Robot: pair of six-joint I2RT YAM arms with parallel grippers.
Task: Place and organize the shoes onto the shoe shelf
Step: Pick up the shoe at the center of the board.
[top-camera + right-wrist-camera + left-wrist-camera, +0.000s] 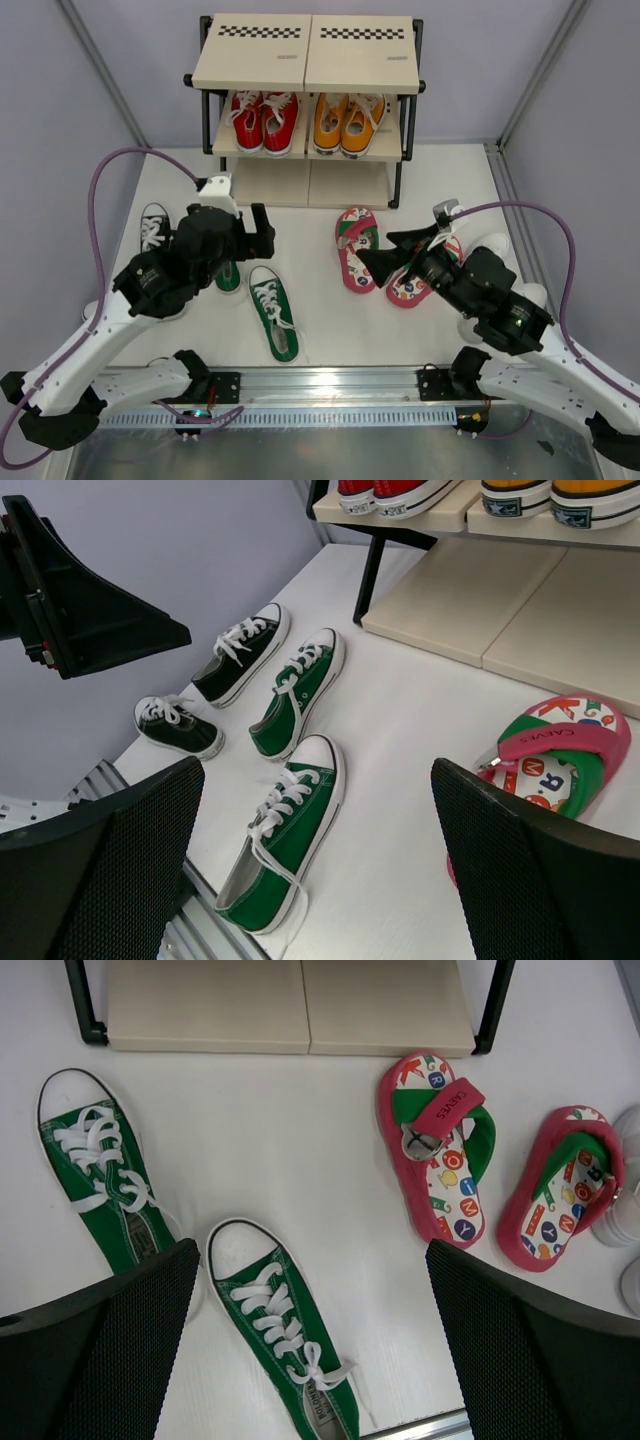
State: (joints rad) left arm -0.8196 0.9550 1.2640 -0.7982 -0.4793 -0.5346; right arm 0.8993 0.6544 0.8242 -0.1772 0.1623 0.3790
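The shoe shelf stands at the back; its top and bottom boards are bare. Two green sneakers lie left of centre, also in the right wrist view. Two black sneakers lie far left. Two pink flip-flops lie right of centre. White shoes lie far right, partly behind my right arm. My left gripper is open and empty above the green sneakers. My right gripper is open and empty over the flip-flops.
Red sneakers and orange sneakers fill the shelf's middle tier. Grey walls close in on both sides. A metal rail runs along the near edge. My left gripper's finger shows at the right wrist view's upper left.
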